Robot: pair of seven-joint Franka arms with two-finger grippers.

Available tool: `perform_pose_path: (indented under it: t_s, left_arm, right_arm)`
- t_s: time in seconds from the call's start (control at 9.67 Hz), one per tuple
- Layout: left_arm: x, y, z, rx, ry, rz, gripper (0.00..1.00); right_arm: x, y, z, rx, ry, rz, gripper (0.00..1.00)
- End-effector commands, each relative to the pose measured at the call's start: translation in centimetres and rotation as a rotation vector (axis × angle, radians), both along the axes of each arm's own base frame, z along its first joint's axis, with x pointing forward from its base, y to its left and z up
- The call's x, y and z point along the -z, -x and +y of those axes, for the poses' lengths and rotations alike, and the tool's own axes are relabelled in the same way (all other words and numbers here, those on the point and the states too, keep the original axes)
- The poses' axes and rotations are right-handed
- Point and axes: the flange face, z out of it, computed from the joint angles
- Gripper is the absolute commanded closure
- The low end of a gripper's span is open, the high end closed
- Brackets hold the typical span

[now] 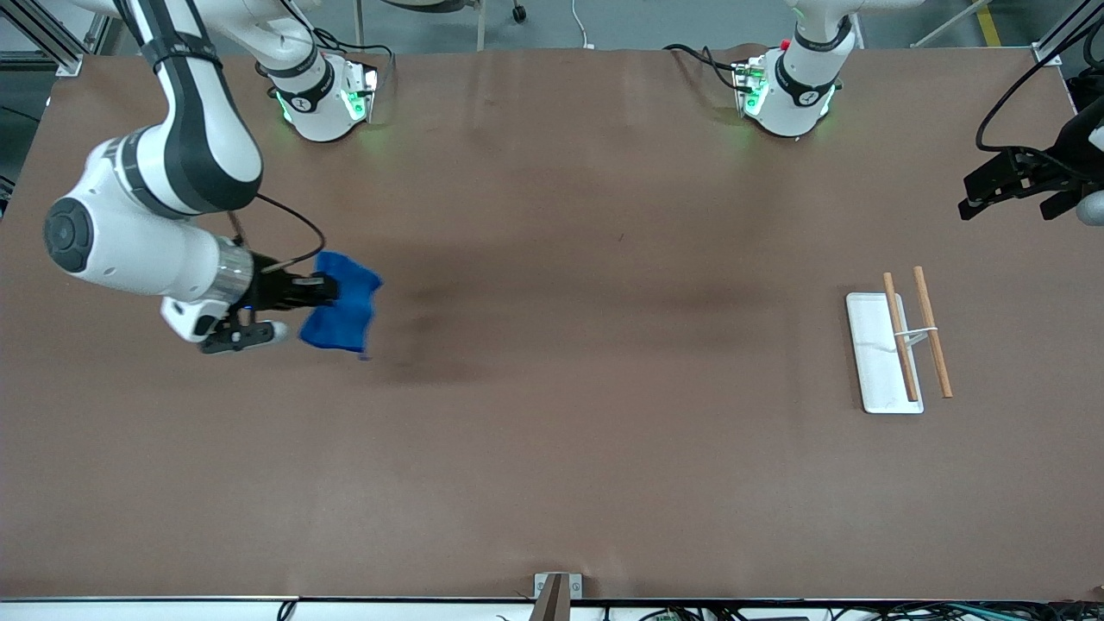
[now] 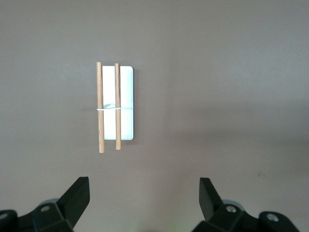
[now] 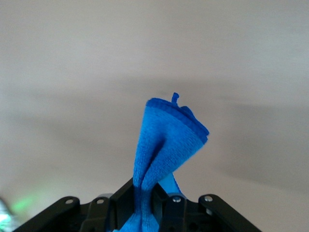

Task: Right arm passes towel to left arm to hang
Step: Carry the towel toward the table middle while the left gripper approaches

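My right gripper (image 1: 328, 290) is shut on the bright blue towel (image 1: 342, 312) and holds it up over the table toward the right arm's end. The towel hangs folded from the jaws; in the right wrist view it (image 3: 166, 145) stands bunched between my fingers (image 3: 123, 195). My left gripper (image 1: 979, 194) is open and empty, up in the air at the left arm's end of the table. In the left wrist view its fingertips (image 2: 79, 191) stand wide apart over bare table, with the rack (image 2: 116, 107) in sight.
A white tray (image 1: 873, 362) with two wooden rods (image 1: 900, 336) held by a thin white bar lies toward the left arm's end. The two arm bases (image 1: 323, 99) stand along the table's edge farthest from the front camera.
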Motion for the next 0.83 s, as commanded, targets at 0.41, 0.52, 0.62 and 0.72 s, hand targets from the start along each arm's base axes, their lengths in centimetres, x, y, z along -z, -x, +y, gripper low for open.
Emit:
perform_pose_path:
  t_s: [0.41, 0.52, 0.62, 0.72]
  left_arm:
    - [3.7, -0.9, -2.3, 0.047, 0.202, 0.073, 0.0]
    - [4.6, -0.7, -3.1, 0.064, 0.279, 0.096, 0.0]
    - [5.7, -0.5, -3.0, 0.06, 0.402, 0.131, 0.0]
    - [7.0, 0.1, -3.8, 0.066, 0.5, 0.187, 0.01]
  right_arm:
    - [-2.9, 4.5, 17.8, 0.337, -0.616, 0.036, 1.0]
    - [-4.2, 5.2, 20.1, 0.37, -0.703, 0.065, 1.0]
    - [-5.1, 5.4, 21.8, 0.398, -0.777, 0.103, 1.0]
    - [-5.9, 5.7, 23.1, 0.423, -0.843, 0.138, 1.0]
